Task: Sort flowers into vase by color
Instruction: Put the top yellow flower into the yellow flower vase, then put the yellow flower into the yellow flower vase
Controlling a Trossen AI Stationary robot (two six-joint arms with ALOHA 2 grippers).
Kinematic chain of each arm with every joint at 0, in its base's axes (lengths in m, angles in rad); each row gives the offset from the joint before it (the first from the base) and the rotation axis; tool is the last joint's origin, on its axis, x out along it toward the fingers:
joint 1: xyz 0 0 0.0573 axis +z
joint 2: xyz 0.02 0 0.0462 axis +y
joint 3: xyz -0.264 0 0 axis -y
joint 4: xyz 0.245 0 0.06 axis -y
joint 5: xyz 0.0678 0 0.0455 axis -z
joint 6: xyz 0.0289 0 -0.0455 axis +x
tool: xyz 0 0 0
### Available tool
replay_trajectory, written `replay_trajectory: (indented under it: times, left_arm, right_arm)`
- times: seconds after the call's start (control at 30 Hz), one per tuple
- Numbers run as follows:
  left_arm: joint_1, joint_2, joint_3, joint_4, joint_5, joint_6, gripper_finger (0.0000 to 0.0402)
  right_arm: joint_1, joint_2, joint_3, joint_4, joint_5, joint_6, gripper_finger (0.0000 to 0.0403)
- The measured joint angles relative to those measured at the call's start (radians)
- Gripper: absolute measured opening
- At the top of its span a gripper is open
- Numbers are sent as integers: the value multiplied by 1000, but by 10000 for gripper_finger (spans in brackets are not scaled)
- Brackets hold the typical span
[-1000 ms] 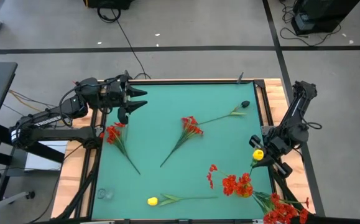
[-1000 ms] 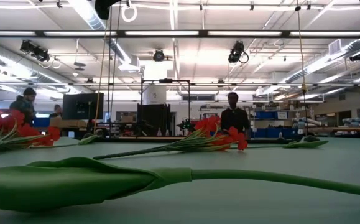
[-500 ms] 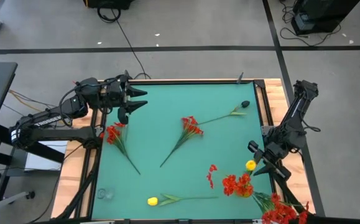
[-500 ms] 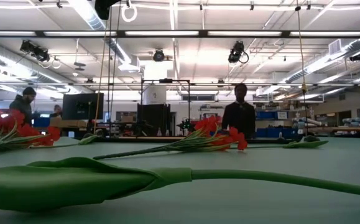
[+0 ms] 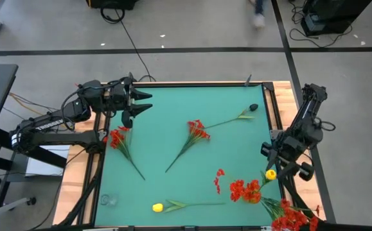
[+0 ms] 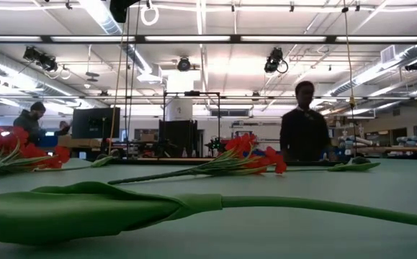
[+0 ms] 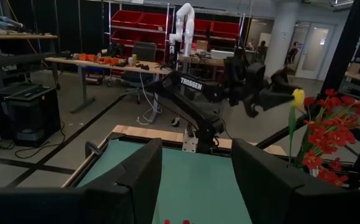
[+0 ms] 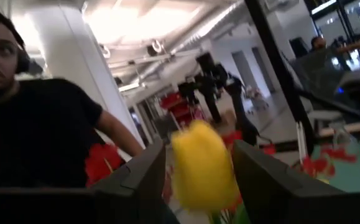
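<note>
R gripper (image 5: 282, 168) at table's 4 o'clock, fingers spread either side of yellow tulip-like artificial flower (image 5: 270, 174); L gripper (image 5: 136, 104) at 10 o'clock, fingers spread, empty.

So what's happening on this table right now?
A two-arm robot is sorting artificial flowers on a green mat. The right pincer hangs at the right edge with its jaws open around a yellow tulip, beside a bunch of red flowers standing there. The left pincer waits open over the far left corner. Two red stems, another yellow tulip and a dark-headed stem lie loose on the mat.
</note>
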Motion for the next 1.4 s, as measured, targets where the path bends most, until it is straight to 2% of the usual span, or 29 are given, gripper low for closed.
replay_trajectory:
  times: [0.27, 0.4, 0.53, 0.7, 0.8, 0.93, 1.1, 1.4]
  left_arm:
    - [0, 0, 0, 0, 0, 0, 199]
    - [0, 0, 0, 0, 0, 0, 199]
    - [0, 0, 0, 0, 0, 0, 199]
    - [0, 0, 0, 0, 0, 0, 199]
    - [0, 0, 0, 0, 0, 0, 199]
    - [0, 0, 0, 0, 0, 0, 199]
    - [0, 0, 0, 0, 0, 0, 199]
    - [0, 0, 0, 0, 0, 19, 199]
  right_arm:
    - [-2, -37, 38, 99, 5, -96, 195]
    - [-11, -42, 60, 151, 53, -157, 195]
    - [-42, -41, 99, 157, 179, -218, 195]
    - [-108, -24, 152, 185, 428, -282, 195]
    - [-158, -5, 181, 208, 497, -297, 195]
    - [-230, 57, 217, 207, 502, -249, 195]
    - [-354, 221, 270, 203, 518, -150, 195]
    - [-610, 581, 383, 168, 564, 246, 194]
